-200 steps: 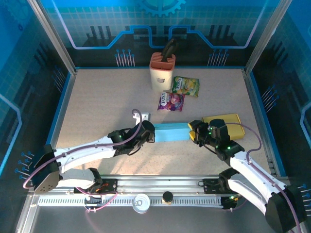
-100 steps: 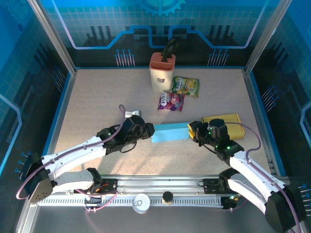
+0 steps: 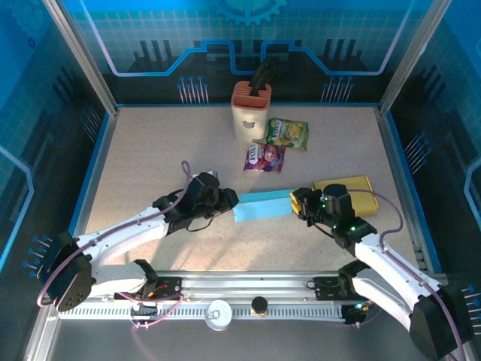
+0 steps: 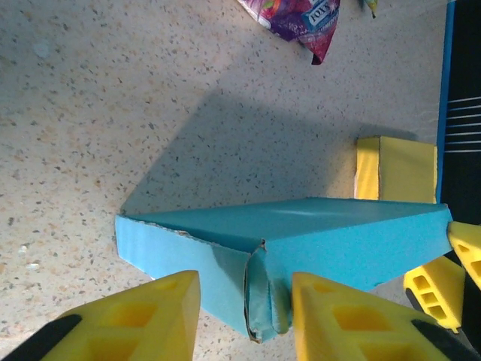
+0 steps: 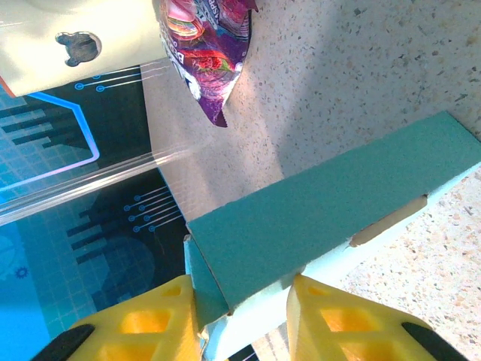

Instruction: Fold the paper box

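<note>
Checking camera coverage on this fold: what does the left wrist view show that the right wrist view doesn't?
Left wrist: the yellow box behind, and a crumpled end flap up close. Right wrist: the cream holder and a tan slot in a side panel. Both: the blue paper box, the purple snack packet, the speckled table.
</note>
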`<state>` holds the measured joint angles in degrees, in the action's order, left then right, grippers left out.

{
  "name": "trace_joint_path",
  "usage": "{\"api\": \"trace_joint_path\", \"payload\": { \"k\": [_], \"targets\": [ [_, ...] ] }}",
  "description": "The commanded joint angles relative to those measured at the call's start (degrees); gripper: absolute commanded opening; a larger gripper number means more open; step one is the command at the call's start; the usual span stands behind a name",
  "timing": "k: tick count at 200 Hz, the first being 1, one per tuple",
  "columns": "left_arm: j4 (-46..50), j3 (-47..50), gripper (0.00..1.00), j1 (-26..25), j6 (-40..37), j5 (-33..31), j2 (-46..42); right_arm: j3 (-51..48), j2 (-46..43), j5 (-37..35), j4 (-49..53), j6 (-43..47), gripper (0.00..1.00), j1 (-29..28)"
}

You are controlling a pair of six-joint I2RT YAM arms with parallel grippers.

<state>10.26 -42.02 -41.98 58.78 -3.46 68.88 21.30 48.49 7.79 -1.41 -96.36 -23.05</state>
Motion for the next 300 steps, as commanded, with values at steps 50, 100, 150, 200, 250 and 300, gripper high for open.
{"api": "trace_joint_path", "payload": {
  "k": [50, 100, 150, 200, 250, 300],
  "targets": [
    [-2.63, 6.22, 0.18, 1.68, 0.12, 0.53, 1.85, -2.58, 2.74, -0.37, 2.27, 1.47, 0.27, 0.72],
    [-5.68, 9.58, 0.11, 1.72, -0.1, 2.78, 2.7, -3.29, 3.83, -0.13, 6.39, 3.06, 0.15, 0.9],
    [-1.58, 7.24, 0.11, -2.54, -6.7, -3.57, -2.32, 0.56, -1.7, -1.07, 13.78, 7.86, 0.18, 0.9],
    [2.84, 4.54, 0.12, -14.6, -12.42, -20.2, -1.44, -0.72, -1.91, 6.29, 14.58, 14.9, 0.27, 1.43],
    [-0.92, 8.16, 0.18, -21.53, -10.24, -26.69, 1.32, -3.23, -3.94, 11.02, 22.79, 24.01, 0.34, 1.51],
    [-2.57, 9.21, 0.21, -24.03, -4.91, -26.26, 4.64, -6.4, -10.75, 9.74, 27.23, 25.54, 0.38, 1.51]
  ]
}}
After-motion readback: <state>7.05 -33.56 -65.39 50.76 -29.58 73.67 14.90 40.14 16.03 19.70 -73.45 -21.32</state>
